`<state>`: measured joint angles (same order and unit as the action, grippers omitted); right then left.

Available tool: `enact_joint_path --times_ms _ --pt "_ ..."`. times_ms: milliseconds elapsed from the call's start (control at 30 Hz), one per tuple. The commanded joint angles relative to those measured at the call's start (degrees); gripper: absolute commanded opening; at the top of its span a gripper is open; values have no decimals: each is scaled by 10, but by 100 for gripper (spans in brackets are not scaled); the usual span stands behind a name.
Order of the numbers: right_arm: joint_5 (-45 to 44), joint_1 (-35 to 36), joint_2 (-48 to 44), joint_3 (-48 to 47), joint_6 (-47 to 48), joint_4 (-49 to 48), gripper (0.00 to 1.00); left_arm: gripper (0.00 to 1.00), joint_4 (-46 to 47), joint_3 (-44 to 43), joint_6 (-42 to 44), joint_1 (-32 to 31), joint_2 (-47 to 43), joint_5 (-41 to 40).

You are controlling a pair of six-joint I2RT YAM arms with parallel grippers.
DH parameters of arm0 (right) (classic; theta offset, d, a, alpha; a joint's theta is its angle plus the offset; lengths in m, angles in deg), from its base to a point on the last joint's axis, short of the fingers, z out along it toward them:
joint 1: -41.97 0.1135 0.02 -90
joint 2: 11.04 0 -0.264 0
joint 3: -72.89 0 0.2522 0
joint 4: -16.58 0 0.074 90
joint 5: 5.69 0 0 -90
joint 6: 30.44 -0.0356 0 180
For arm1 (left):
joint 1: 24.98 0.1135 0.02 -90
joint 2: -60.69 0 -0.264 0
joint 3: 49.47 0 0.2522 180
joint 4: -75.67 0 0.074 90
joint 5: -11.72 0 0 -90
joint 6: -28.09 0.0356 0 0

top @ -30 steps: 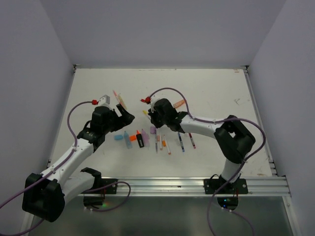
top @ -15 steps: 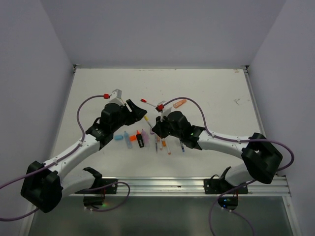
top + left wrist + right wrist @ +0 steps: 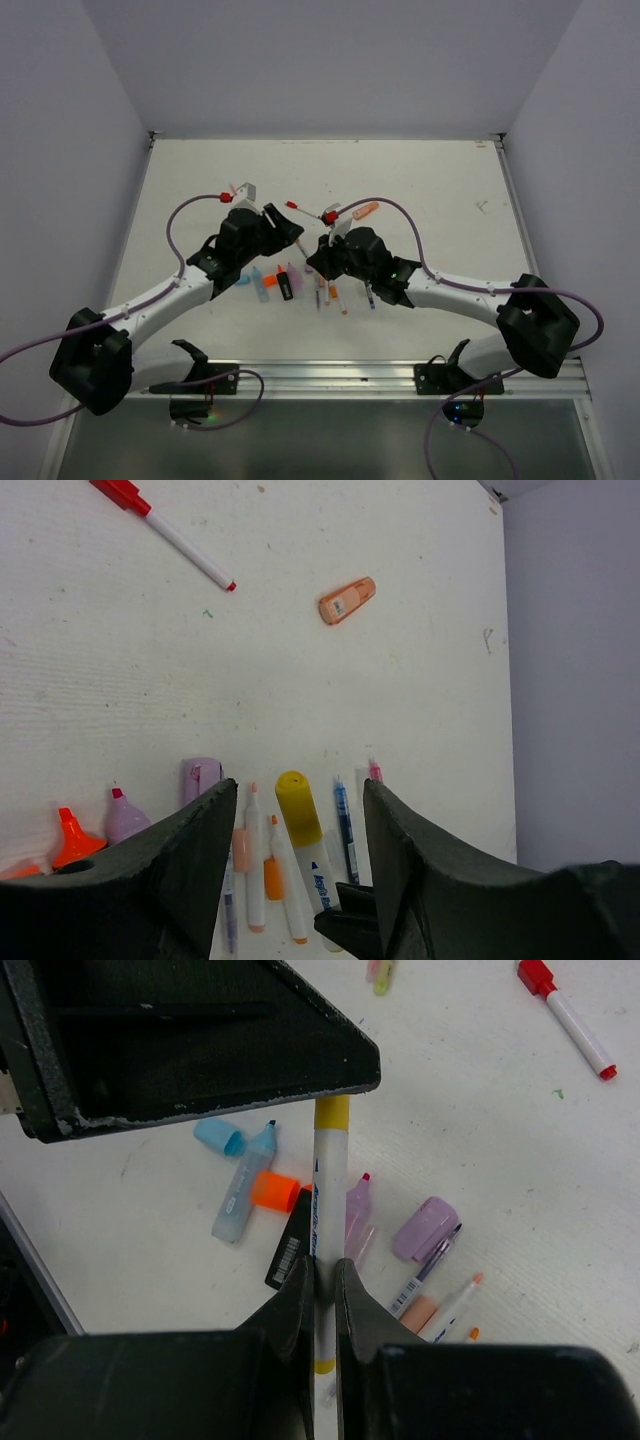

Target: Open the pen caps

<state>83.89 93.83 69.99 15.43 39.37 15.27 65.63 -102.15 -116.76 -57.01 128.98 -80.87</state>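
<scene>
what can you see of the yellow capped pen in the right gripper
The yellow capped pen is a slim marker with a white, plastic-looking barrel carrying blue print, a yellow cap on its far end and a yellow band at its near end. The cap is on. The right gripper is shut on the barrel's lower part, holding it over the other pens. Its capped end sits between the open fingers of the left gripper, with gaps either side, so nothing else appears to touch it.
</scene>
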Motion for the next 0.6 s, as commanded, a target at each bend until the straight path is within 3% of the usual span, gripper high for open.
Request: enact_joint_path --times_ms 0,200,433,567 --pt "2 4 -18 3 -6 -35 0 57 15 -26 -9 -8 8 -11" --pt "2 4 -18 5 -11 -42 0 50 16 -27 -10 -14 24 -11" --pt "2 5 -14 12 -12 -51 0 35 16 -27 -13 -18 27 -18" --pt "1 7 -14 18 -7 -53 0 34 16 -28 -13 -18 26 -19"
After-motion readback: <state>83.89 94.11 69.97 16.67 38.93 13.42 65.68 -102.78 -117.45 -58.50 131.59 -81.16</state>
